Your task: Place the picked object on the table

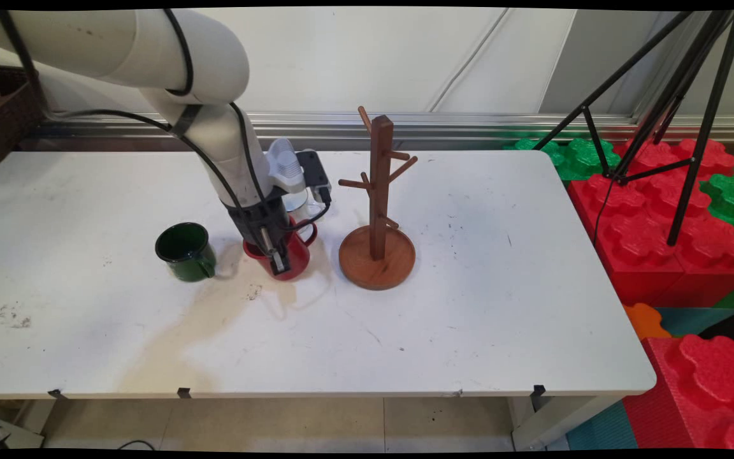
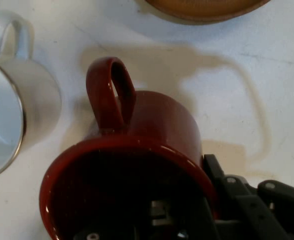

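gripper (image 1: pixel 276 255) clamped on red mug (image 1: pixel 294 254) rim | white mug (image 2: pixel 14 107) half cut off, arm-hidden

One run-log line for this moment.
gripper: at red mug rim, one finger inside | left: green mug | behind: white mug | right: wooden mug tree

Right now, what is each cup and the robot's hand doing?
Red mug: upright on the table, gripper over its rim.
Gripper: one finger inside the red mug, one outside.
Green mug: upright, untouched.
White mug: beside the red mug.
Wooden mug tree: upright, pegs bare.
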`<state>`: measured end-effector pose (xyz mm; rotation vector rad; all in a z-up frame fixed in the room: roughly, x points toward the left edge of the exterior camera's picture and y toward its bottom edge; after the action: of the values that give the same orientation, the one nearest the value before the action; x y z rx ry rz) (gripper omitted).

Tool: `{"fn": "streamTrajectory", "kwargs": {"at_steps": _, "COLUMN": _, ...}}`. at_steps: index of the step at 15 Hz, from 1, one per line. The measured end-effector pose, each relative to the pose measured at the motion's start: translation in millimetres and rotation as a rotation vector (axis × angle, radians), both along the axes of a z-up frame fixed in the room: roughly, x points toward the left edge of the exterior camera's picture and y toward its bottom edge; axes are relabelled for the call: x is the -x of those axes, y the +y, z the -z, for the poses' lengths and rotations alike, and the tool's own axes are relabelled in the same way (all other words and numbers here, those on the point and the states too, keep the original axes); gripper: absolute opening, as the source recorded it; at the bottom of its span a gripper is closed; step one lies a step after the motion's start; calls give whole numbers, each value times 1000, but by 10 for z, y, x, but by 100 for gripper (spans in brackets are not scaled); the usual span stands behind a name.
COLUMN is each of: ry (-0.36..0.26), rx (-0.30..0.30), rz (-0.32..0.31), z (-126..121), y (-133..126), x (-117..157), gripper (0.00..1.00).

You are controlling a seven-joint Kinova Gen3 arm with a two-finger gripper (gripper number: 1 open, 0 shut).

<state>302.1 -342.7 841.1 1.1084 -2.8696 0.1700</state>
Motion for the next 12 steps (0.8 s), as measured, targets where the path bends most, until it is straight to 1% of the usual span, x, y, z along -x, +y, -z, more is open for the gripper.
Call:
{"fn": "streamTrajectory", "kwargs": {"at_steps": 4, "ry": -11, "rx": -11, "rz": 10, "z": 69, "y": -6, "x": 26, "gripper": 0}}
{"fn": "streamTrajectory", "kwargs": {"at_steps": 5, "ry": -12, "rx": -13, "rz": 13, "z": 76, "y": -5, "x": 31, "gripper": 100}}
{"fn": "streamTrajectory", "kwargs": {"at_steps": 12, "ry": -23, "rx": -8, "rz": 50, "z": 99, "y": 18, "x": 39, "gripper": 100}}
